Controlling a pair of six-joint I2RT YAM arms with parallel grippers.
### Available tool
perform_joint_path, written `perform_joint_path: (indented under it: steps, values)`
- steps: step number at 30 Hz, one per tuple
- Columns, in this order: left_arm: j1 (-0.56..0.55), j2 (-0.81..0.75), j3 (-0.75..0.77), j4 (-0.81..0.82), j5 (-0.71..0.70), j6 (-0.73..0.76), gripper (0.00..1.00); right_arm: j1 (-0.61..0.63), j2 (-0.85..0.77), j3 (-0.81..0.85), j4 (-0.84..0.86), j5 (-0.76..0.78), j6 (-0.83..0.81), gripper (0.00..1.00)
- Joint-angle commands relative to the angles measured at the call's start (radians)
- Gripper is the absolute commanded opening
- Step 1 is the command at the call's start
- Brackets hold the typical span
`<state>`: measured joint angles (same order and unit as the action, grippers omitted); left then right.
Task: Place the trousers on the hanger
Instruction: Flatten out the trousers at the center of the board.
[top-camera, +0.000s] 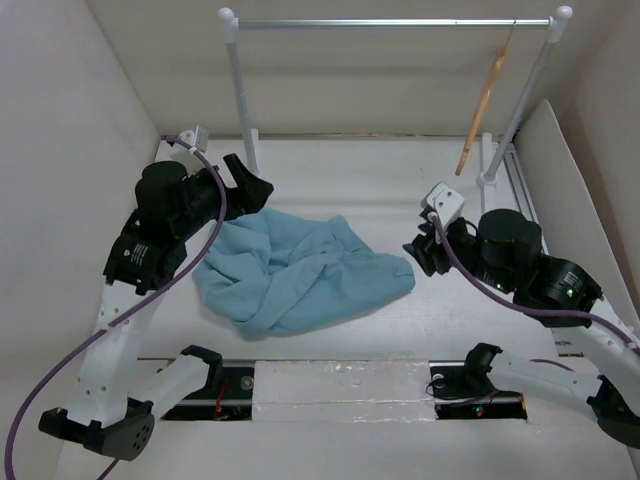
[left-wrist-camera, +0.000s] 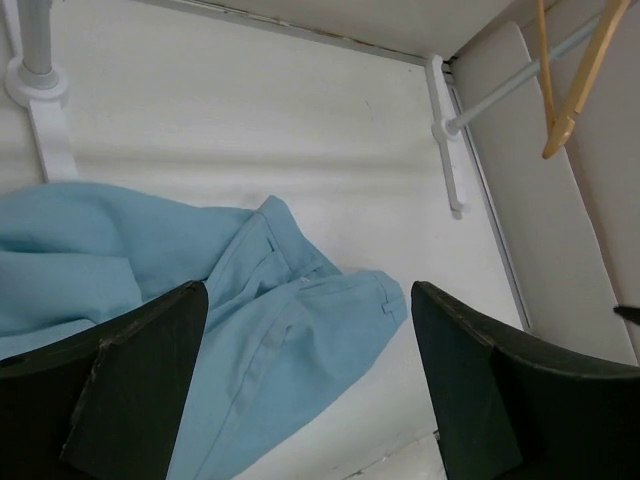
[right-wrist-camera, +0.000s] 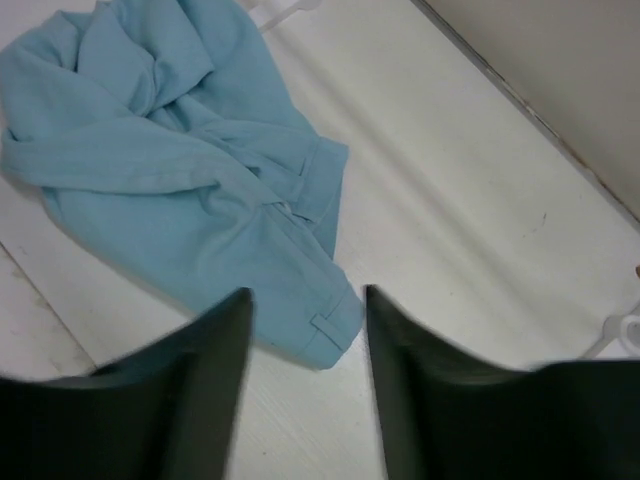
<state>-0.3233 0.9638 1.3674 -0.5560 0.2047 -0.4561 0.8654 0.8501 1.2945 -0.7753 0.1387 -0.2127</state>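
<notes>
The light blue trousers (top-camera: 295, 270) lie crumpled on the white table between the two arms. They also show in the left wrist view (left-wrist-camera: 230, 310) and the right wrist view (right-wrist-camera: 190, 180). The wooden hanger (top-camera: 482, 105) hangs by its hook from the right end of the clothes rail; it also shows in the left wrist view (left-wrist-camera: 575, 75). My left gripper (top-camera: 250, 185) is open and empty above the far left edge of the trousers. My right gripper (top-camera: 422, 252) is open and empty, just right of the waistband corner (right-wrist-camera: 335, 325).
The white-and-silver clothes rail (top-camera: 390, 22) stands at the back on two posts with feet (left-wrist-camera: 35, 80). White walls close in the left, back and right sides. A white panel leans at the right (top-camera: 560, 160).
</notes>
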Motion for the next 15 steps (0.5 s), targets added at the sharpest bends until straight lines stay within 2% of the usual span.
perform_joint_path:
  steps: [1,2,3,4,5,7,8,9,11,12,13,15]
  values:
    - [0.004,0.010,-0.027,0.056,-0.054,-0.049,0.80,0.007,0.015,-0.034,0.056,-0.004,0.018,0.53]
    - [0.004,0.013,-0.027,0.050,-0.077,-0.053,0.80,-0.003,0.033,-0.041,0.057,-0.016,0.019,0.39]
    - [0.004,0.018,-0.030,0.048,-0.144,-0.058,0.78,-0.003,0.046,-0.059,0.067,-0.030,0.019,0.12]
    - [0.004,0.023,-0.036,0.035,-0.184,-0.068,0.78,-0.012,0.058,-0.069,0.074,-0.045,0.021,0.01]
    - [0.018,0.048,-0.050,0.024,-0.283,-0.096,0.78,-0.012,0.087,-0.092,0.099,-0.045,0.025,0.00]
    - [0.035,0.061,-0.066,0.018,-0.329,-0.104,0.78,-0.028,0.116,-0.112,0.137,-0.045,0.024,0.00]
    - [0.079,0.099,-0.074,0.015,-0.341,-0.114,0.77,-0.046,0.130,-0.122,0.162,-0.045,0.022,0.00]
    - [0.104,0.119,-0.092,0.008,-0.362,-0.128,0.75,-0.078,0.164,-0.142,0.210,-0.056,0.022,0.15]
    - [0.170,0.182,-0.116,0.021,-0.347,-0.145,0.73,-0.124,0.202,-0.167,0.272,-0.103,0.018,0.31]
    - [0.244,0.202,-0.131,0.036,-0.293,-0.151,0.75,-0.149,0.226,-0.178,0.341,-0.129,0.012,0.48]
    - [0.283,0.219,-0.164,0.079,-0.268,-0.151,0.76,-0.175,0.286,-0.187,0.373,-0.216,0.009,0.55]
    - [0.364,0.274,-0.197,0.132,-0.217,-0.156,0.80,-0.235,0.361,-0.201,0.459,-0.280,-0.002,0.69]
